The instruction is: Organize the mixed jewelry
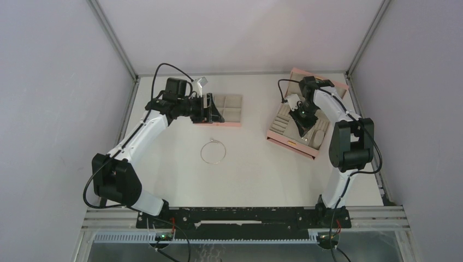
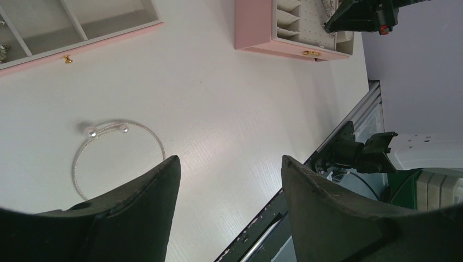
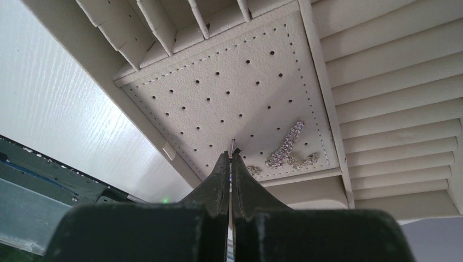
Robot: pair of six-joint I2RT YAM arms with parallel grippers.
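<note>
Overall, the white desk [image 1: 256, 174] is being shared by two arms, L and R. The open pink box [image 1: 292, 143] is being seen at the far right, w/ the pink compartment tray [image 1: 226, 125] at the far centre-left, well apart from it. The L gripper [image 1: 210, 111] is being held at the tray's left edge. Its fingers [image 2: 136, 207] are being held spread wide, w/ nothing btwn them. The R gripper [image 1: 304, 129] is being held down inside the box, fingers pressed together.

The silver wire hoop [image 2: 124, 129] is being left flat on the desk, on the near side of the tray and apart from it, btwn the two arms. It is being ended by two small pearl-like balls [image 2: 90, 131].

Inside the box, a cream perforated panel [image 3: 229, 93] is being used by a few sparkly pieces [image 3: 285, 146]: one bar-shaped, the rest tiny, all clustered near one corner, just beside the R fingertips. A thin silver pin [image 3: 233, 143] is being pinched at the very tips and pointed at the panel. Whether it is touching the panel cannot be told.
</note>
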